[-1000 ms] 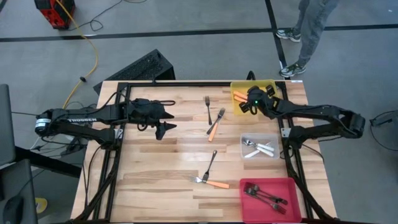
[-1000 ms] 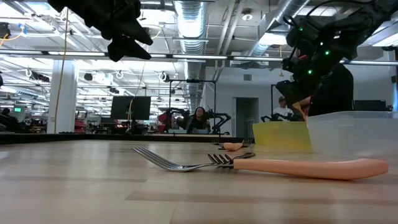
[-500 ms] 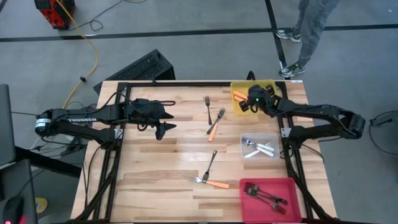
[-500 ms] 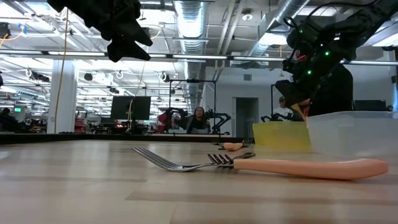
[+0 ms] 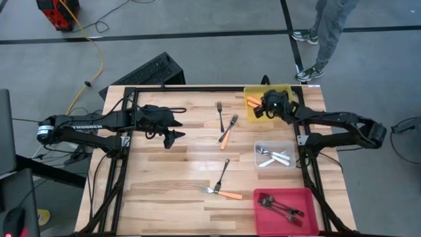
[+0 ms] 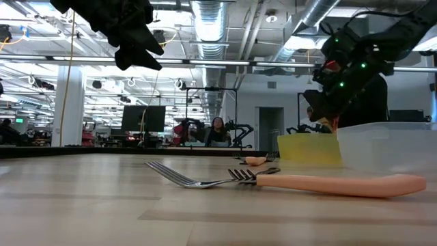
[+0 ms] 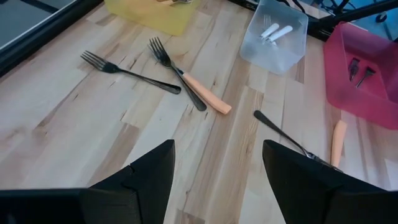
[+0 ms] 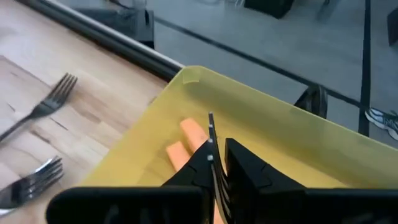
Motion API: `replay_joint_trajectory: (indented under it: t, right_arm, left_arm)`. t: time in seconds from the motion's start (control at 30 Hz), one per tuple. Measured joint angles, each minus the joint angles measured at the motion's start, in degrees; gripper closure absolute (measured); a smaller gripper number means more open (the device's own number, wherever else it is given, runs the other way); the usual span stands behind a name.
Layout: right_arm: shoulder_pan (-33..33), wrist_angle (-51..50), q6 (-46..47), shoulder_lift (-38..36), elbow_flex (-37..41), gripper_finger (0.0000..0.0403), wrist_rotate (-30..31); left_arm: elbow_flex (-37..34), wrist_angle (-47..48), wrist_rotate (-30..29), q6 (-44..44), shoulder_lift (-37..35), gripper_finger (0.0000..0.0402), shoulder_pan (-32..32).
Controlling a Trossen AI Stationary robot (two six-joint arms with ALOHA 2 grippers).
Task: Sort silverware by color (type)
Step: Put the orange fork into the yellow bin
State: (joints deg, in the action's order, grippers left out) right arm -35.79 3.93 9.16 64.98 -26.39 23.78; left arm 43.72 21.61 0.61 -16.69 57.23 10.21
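Here your right gripper [image 8: 214, 163] hangs over the yellow bin [image 5: 253, 113] at the table's [image 5: 164, 171] far right corner, its fingers clamped on a thin fork [image 8: 211, 140]. Orange handles [image 8: 186, 140] already lie in that bin. Your left gripper [image 5: 170, 137] hovers over the table's left half with its fingers apart and nothing between them. On the bare wood you have a dark fork [image 5: 219, 109] beside an orange-handled fork [image 5: 228, 131], and nearer the front another dark fork [image 5: 222, 174] with an orange-handled one [image 5: 222, 193].
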Motion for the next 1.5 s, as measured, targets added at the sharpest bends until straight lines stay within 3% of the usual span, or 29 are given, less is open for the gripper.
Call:
replay_joint_trajectory:
  t: [0.37,0.83,1.2,1.33,1.5]
  right_arm:
    - [-1.1,4.9,2.8,0.0,3.5,0.0338,-0.7]
    - [-1.1,3.6,4.5,-0.1,3.6,0.0204,-3.7]
    - [-0.9,-5.4,3.0,-4.1,-2.8,0.0185,-8.1]
    - [0.3,-7.1,3.0,-9.1,-3.4,0.0186,-12.6]
    - [4.0,-8.8,4.4,-16.8,-3.5,0.0187,-23.9]
  left_arm:
    - [0.0,0.0,-2.1,0.6,0.0,0.0175,0.0]
    - [0.0,0.3,-2.0,0.5,0.0,0.0175,0.0]
    - [0.0,2.1,-3.2,-0.3,0.2,0.0175,0.0]
    - [-2.4,-0.8,-4.4,-1.8,0.1,0.0175,-0.6]
    - [-9.3,-12.0,-4.5,-2.2,0.2,0.0175,-1.6]
